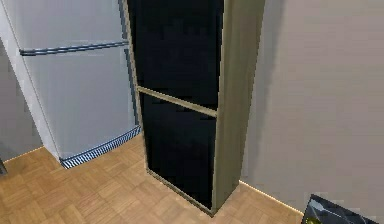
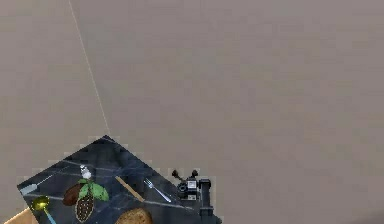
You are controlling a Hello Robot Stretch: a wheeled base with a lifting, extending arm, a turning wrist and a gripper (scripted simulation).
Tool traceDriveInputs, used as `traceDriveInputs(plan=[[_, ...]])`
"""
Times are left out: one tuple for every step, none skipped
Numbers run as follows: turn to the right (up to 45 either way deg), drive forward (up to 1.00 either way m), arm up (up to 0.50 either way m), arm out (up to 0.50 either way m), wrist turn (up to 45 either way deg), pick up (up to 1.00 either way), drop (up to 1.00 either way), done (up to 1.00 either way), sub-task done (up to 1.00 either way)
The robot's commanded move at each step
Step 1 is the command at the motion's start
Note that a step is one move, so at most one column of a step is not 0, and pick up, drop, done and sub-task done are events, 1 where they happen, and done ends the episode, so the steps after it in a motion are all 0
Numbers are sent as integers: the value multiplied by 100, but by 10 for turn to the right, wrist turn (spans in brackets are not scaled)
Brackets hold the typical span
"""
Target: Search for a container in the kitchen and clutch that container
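Note:
My gripper (image 2: 181,181) shows near the arm side view's bottom edge, at the right end of a dark glossy tabletop (image 2: 105,155). Small things lie on that top around it, so I cannot tell whether it holds anything. On the top I see a green leafy thing (image 2: 93,190), a dark brown oval (image 2: 84,207), a round tan-brown lump (image 2: 133,216), a small yellow-green blob (image 2: 42,205), a pale utensil (image 2: 151,186) and a thin wooden stick (image 2: 128,188). I cannot make out which of these is a container.
In the forward view a tall cabinet (image 1: 238,100) with a tan frame and dark fronts stands straight ahead. A pale fridge (image 1: 75,80) stands to its left on the wood floor (image 1: 110,195). A plain wall (image 1: 320,100) lies on the right, with a dark object (image 1: 335,212) in the bottom right corner.

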Motion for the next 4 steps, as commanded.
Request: traceDriveInputs(plan=[[0, 0, 0, 0, 240, 0, 0, 0, 0], [0, 0, -30, 0, 0, 0, 0, 0, 0], [0, 0, 0, 0, 0, 100, 0, 0, 0], [0, 0, 10, 0, 0, 0, 0, 0, 0]])
